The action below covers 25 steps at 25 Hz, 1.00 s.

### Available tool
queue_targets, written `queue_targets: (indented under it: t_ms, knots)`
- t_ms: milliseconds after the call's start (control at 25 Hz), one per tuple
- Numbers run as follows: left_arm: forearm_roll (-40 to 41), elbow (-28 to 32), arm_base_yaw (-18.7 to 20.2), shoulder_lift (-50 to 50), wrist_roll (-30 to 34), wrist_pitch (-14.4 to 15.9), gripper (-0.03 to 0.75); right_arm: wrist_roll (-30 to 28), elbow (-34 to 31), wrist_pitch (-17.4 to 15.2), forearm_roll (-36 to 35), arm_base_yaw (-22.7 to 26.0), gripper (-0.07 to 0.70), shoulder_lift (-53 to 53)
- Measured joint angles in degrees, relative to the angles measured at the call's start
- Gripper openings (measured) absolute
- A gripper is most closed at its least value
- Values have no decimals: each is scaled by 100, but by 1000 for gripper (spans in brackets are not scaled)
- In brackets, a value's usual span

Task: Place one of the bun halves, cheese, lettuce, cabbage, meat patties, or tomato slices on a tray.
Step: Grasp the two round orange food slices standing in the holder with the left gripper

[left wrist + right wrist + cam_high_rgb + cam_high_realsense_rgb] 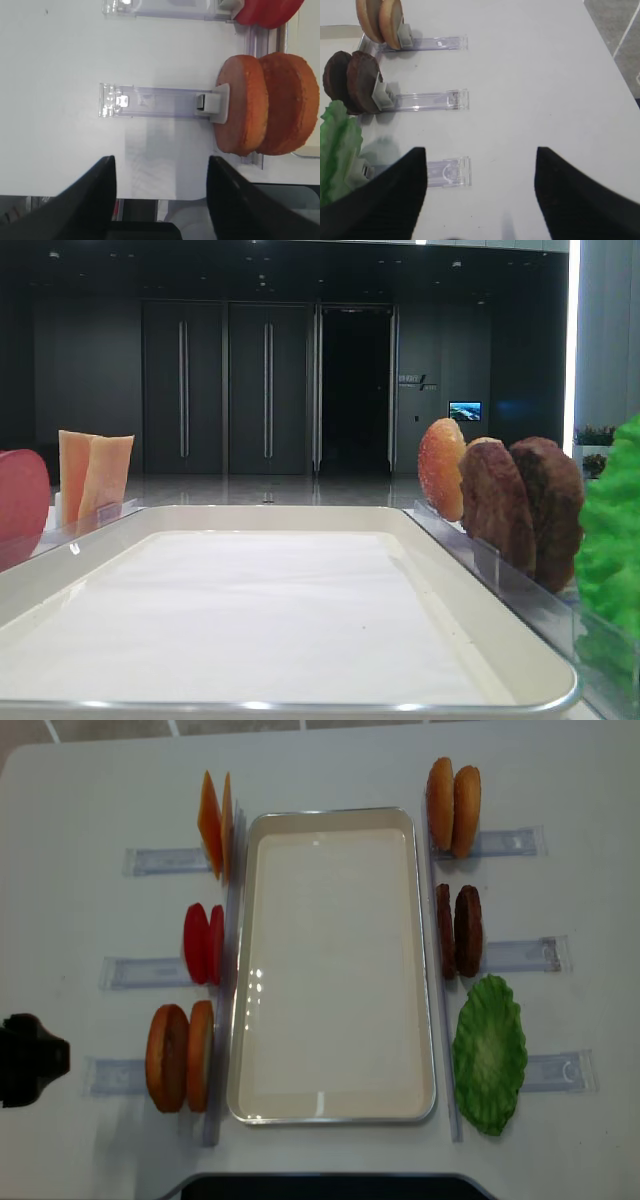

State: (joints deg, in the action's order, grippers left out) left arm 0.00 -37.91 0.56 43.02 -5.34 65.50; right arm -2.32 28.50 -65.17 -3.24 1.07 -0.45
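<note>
- The tray (335, 1105) is your landmark, lying mid-table with its white liner bare: nothing has been placed on it, so the whole task is still ahead of you.
- Right of the tray stand the lettuce (489, 1054) at the near end, the meat patties (459, 930) midway, and a pair of bun halves (453, 793) at the far end.
- Left of the tray, each upright in its clear holder, stand the near bun halves (180, 1057), the tomato slices (203, 942) midway, and the cheese (216, 823) at the far end.
- Your left gripper (161, 192) hangs left of the tray, jaws wide and empty, facing the near bun halves, a likely first pick.
- Your right gripper (480, 192) sits right of the tray beside the lettuce, jaws wide, holding nothing.
</note>
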Motion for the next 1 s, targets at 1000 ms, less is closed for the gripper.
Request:
queue_targets:
  t_ms: [1000]
  knots:
    - [-209, -321, 0, 1272, 0, 135, 440, 0, 0, 0, 0, 0, 470, 0]
